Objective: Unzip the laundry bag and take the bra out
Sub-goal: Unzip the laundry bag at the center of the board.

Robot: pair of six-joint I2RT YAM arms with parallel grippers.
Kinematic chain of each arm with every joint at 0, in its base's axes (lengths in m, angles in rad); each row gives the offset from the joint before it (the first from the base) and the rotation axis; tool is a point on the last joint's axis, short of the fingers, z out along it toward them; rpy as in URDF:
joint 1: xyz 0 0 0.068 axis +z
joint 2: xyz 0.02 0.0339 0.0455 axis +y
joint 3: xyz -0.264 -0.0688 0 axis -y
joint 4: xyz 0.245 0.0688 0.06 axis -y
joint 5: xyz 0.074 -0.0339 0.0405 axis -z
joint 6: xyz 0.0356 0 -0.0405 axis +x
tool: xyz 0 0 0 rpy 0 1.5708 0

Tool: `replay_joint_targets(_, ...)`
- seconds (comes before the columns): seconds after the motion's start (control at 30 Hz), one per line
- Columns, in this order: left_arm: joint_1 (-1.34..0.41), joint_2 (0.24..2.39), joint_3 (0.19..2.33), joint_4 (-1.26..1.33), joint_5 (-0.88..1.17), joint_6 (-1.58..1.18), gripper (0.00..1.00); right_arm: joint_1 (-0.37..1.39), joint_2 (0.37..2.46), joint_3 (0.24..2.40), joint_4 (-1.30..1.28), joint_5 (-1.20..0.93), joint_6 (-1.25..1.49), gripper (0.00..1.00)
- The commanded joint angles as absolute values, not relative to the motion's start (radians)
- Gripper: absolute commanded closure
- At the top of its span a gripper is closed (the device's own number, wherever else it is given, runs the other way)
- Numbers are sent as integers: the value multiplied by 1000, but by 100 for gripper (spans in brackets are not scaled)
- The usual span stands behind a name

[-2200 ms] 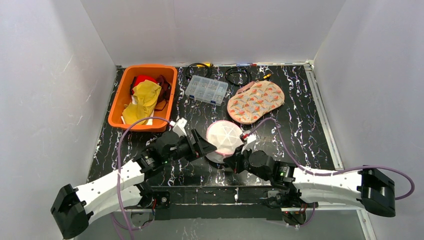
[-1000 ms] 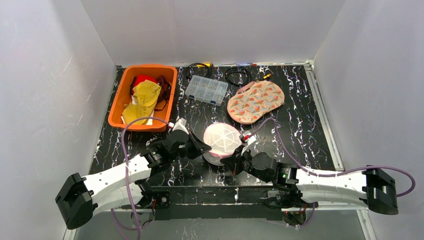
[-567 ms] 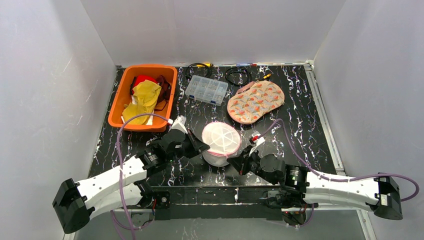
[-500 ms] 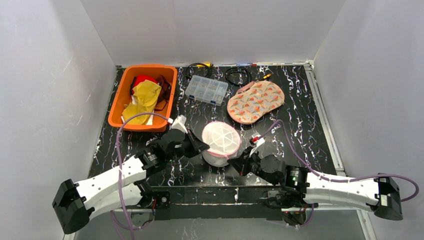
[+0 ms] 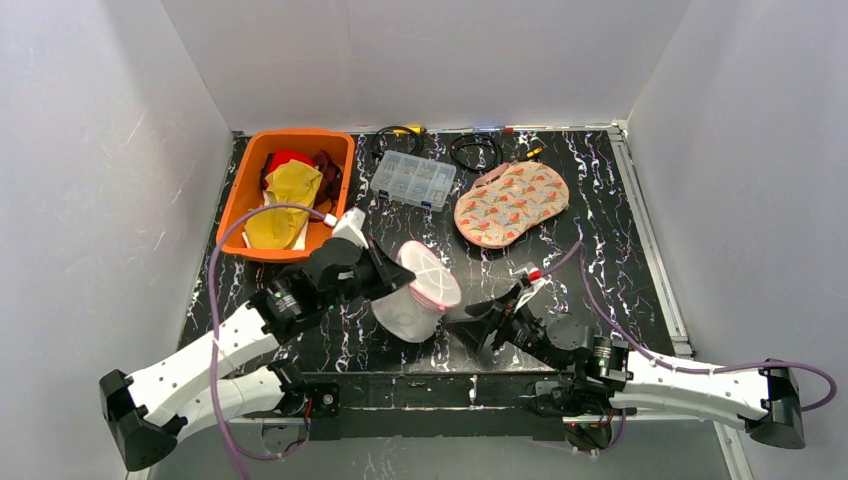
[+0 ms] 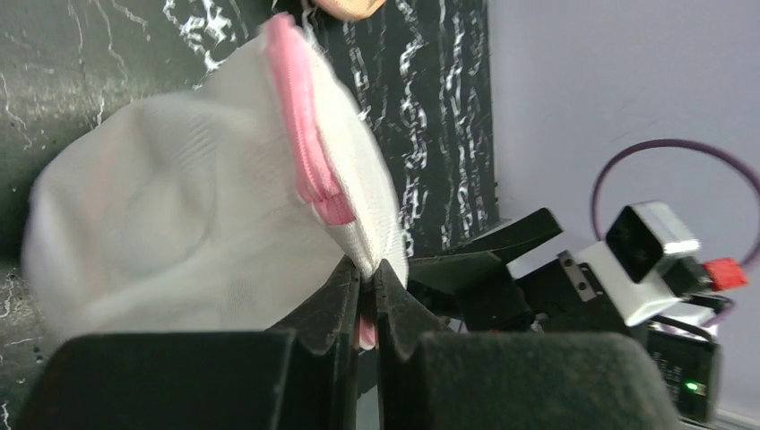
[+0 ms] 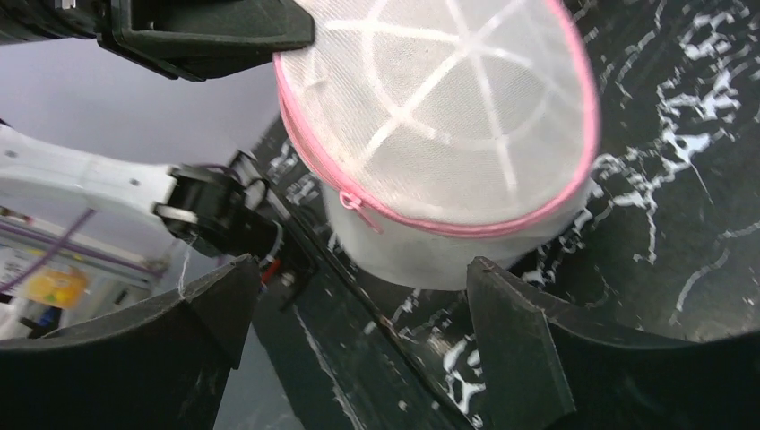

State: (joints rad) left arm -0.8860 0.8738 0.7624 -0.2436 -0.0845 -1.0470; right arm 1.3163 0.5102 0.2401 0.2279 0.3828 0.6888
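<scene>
Near the front middle of the table (image 5: 600, 230), the left gripper (image 5: 388, 283) is pinching the bag (image 5: 412, 303) by its rim, jaws pressed tight on white mesh and pink edging. The bag, a round mesh drum, is tilting with its spoked flat face turned up and toward the right arm. Whether its lower edge is touching the table cannot be told. The pink zip (image 7: 430, 224) is running closed around the rim of that face, its pull (image 7: 351, 202) hanging on the near side. What is lying inside the mesh cannot be made out. The right gripper (image 5: 472, 330) is standing just beside the bag on its right, jaws spread wide and holding nothing, apart from the mesh. At the back left, an orange bin (image 5: 237, 195) is holding yellow and red cloths (image 5: 285, 195). A clear box (image 5: 412, 180) and a patterned mitt (image 5: 510, 203) are lying behind the bag, well apart from it.
</scene>
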Motion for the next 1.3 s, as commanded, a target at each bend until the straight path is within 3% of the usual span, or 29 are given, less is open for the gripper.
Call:
replay_joint_targets(0.0, -886, 836, 942, -425, -172, -1009, 100, 1320, 476, 269, 418, 400, 707, 7)
replay_joint_targets(0.17, -885, 850, 1107, -526, -205, -995, 100, 1319, 522, 347, 496, 333, 654, 1)
replay_joint_targets(0.47, -886, 852, 1262, -580, -223, -990, 100, 1317, 758, 508, 705, 159, 689, 1)
replay_joint_targets(1.27, -886, 777, 1286, -591, -239, -1056, 100, 1285, 866, 512, 867, 140, 830, 1)
